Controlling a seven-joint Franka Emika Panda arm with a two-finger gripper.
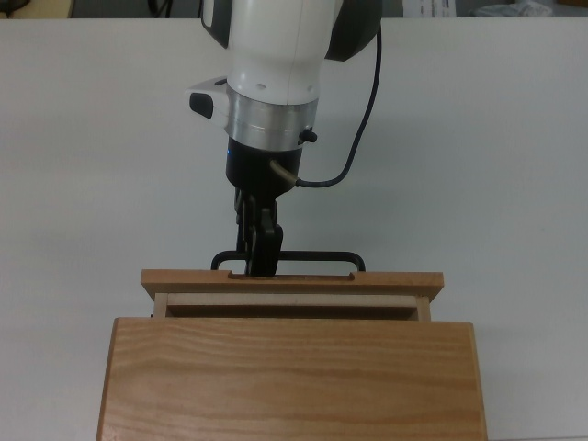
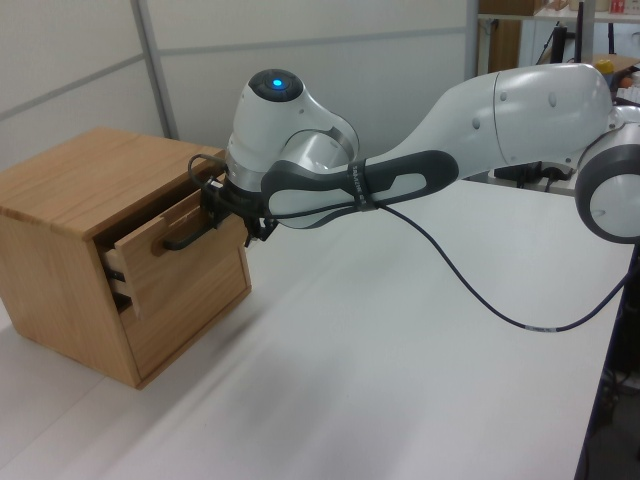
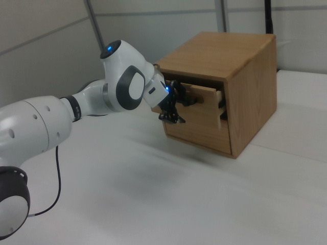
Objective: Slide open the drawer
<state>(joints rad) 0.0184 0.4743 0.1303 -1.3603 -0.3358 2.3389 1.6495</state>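
Gripper at drawer handle; finger state unclear; drawer slightly open

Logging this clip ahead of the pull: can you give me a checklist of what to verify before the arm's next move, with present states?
1. End effector at the black handle, toward the top view's left: ok.
2. Handle enclosed by end effector: cannot tell.
3. Drawer partly out of the wooden cabinet: ok.
4. White table bare in front of drawer: ok.
5. Black cable hangs clear of handle: ok.
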